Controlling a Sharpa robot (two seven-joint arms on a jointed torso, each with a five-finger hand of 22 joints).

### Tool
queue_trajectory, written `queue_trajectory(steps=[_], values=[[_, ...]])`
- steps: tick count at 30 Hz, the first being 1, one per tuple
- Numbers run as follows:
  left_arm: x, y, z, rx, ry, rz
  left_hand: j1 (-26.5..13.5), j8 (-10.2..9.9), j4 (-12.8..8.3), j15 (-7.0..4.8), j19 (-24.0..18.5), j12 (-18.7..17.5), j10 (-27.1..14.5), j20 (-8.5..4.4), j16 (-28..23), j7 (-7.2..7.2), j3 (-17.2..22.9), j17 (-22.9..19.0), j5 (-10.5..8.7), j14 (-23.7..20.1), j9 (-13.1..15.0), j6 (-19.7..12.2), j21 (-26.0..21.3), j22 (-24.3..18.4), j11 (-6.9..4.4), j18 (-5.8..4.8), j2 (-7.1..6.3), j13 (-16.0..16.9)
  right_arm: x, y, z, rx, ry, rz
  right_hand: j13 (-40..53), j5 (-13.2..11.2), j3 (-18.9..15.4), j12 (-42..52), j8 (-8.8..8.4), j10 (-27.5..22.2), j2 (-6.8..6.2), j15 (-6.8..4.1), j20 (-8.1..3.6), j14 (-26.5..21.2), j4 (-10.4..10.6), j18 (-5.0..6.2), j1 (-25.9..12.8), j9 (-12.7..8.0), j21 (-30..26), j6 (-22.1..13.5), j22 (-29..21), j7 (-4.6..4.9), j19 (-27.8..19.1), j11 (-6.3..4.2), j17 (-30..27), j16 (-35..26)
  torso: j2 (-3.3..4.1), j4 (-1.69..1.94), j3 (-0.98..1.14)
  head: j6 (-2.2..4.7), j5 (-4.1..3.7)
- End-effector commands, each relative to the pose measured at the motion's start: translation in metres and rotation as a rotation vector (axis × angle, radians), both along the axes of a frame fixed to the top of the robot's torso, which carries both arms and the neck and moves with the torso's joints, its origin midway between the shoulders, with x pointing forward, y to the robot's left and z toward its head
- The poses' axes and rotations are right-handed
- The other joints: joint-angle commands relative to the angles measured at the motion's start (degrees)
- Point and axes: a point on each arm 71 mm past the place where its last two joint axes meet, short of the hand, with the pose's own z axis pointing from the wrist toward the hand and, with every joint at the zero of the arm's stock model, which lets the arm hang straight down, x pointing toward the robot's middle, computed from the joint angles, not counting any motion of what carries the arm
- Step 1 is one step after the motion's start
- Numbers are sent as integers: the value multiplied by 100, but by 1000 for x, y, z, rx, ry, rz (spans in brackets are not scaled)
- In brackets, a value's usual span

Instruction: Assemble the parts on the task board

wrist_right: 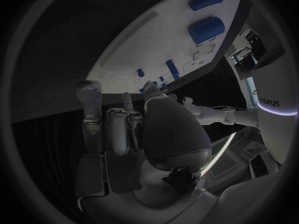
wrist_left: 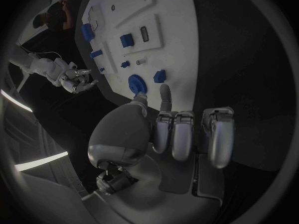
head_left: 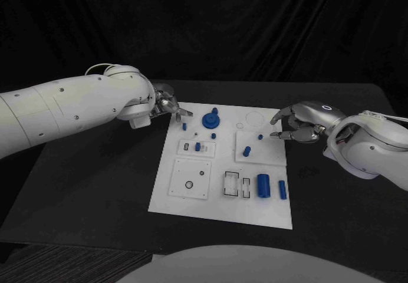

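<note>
Both hands hover empty with fingers loosely curled at the far corners of the task board (head_left: 223, 203), left hand (head_left: 167, 107) near the blue round part (head_left: 211, 121), right hand (head_left: 299, 124) opposite, seemingly poised to pick parts.

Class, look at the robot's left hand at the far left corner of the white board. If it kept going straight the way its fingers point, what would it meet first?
Probably the small blue peg just past the left hand; the round blue knob lies beyond. Height above the board is unclear.

white task board (head_left: 223, 194), blue parts (head_left: 263, 184), seemingly black table (head_left: 102, 194)
</note>
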Motion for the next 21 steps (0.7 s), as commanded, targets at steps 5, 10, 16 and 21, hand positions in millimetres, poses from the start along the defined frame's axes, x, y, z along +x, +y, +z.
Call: queue_trajectory(steps=[5, 10, 16, 21], values=[[-1, -3, -4, 0, 25, -30, 46, -24, 17, 45, 323, 20, 586, 53, 15, 31, -37, 1510, -17, 605, -14, 29, -26, 1286, 44, -11, -5, 1501, 0, -1, -2, -3, 3, -12, 1363, 36, -23, -36, -16, 481, 11, 26, 2, 446, -5, 52, 14, -7, -36, 42, 378, 10, -52, 29, 1014, -22, -5, 8, -3, -1, -9], [-2, -5, -6, 3, 35, -40, 47, -24, 16, 45, 322, 20, 586, 54, 15, 32, -38, 1510, -17, 605, -14, 31, -27, 1285, 45, -10, -5, 1501, 0, -1, -2, -3, 5, -12, 1363, 36, -23, -36, -16, 481, 11, 26, 2, 446, -5, 52, 14, -7, -36, 42, 378, 10, -52, 29, 1014, -22, -8, 9, -6, -1, -1], [-3, -6, -8, 9, 48, -45, 55, -21, 11, 47, 318, 20, 586, 56, 15, 31, -36, 1510, -16, 605, -13, 36, -34, 1282, 46, -8, -3, 1501, 0, 0, -3, -2, 5, -11, 1363, 36, -23, -36, -16, 481, 11, 26, 2, 446, -5, 52, 14, -7, -36, 42, 378, 10, -52, 29, 1014, -22, -6, 8, -7, -1, -3], [-4, -6, -10, 15, 58, -45, 72, -19, 0, 50, 308, 20, 586, 59, 15, 31, -33, 1510, -13, 605, -12, 41, -47, 1275, 48, -5, 2, 1501, 0, -1, -3, -2, 5, -11, 1363, 36, -23, -36, -16, 481, 11, 26, 2, 446, -5, 52, 14, -7, -36, 42, 378, 10, -52, 29, 1014, -22, -6, 5, -6, -1, -8]])
